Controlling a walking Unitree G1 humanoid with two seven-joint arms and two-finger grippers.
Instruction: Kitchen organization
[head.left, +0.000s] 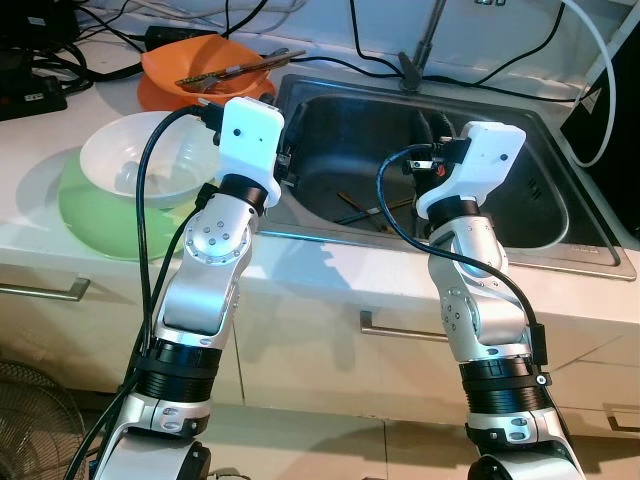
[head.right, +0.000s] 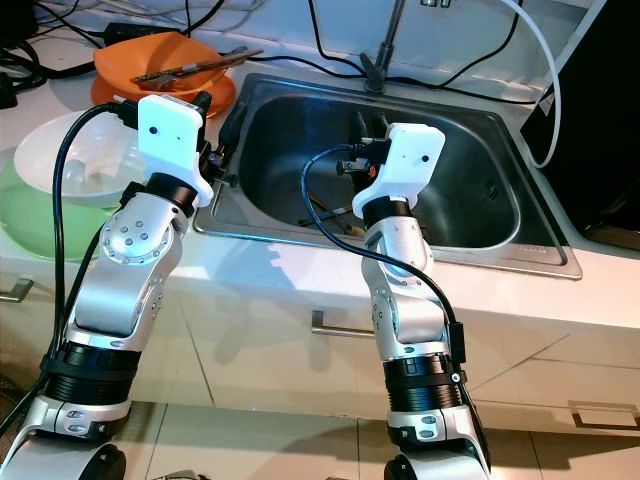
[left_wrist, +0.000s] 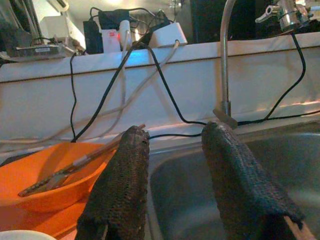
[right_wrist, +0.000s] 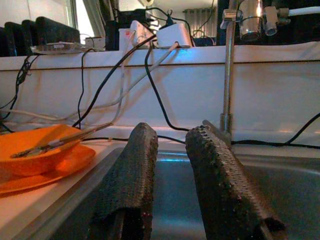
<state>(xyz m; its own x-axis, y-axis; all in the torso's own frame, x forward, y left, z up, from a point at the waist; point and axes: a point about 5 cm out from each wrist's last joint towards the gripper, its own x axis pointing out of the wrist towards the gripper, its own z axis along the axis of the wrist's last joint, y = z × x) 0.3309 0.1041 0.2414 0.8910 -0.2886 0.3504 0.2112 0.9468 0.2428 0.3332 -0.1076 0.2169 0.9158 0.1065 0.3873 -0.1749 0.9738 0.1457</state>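
Observation:
A steel sink (head.left: 340, 130) is set in the white counter, and a pair of wooden chopsticks (head.left: 365, 210) lies on its bottom. Left of it, an orange bowl (head.left: 190, 65) holds long wooden utensils (head.left: 240, 68). A white bowl (head.left: 130, 165) sits on a green plate (head.left: 85, 215) at the counter's left. My left gripper (left_wrist: 175, 131) hovers over the sink's left rim, open and holding nothing. My right gripper (right_wrist: 172, 130) hangs over the sink's front middle, also open and holding nothing.
The faucet (head.left: 420, 50) rises behind the sink, with black cables along the back wall. A dark appliance (head.left: 610, 130) stands at the right. Drawer handles (head.left: 400, 330) line the cabinet front below, and a fan grille (head.left: 30, 420) stands on the floor at the left.

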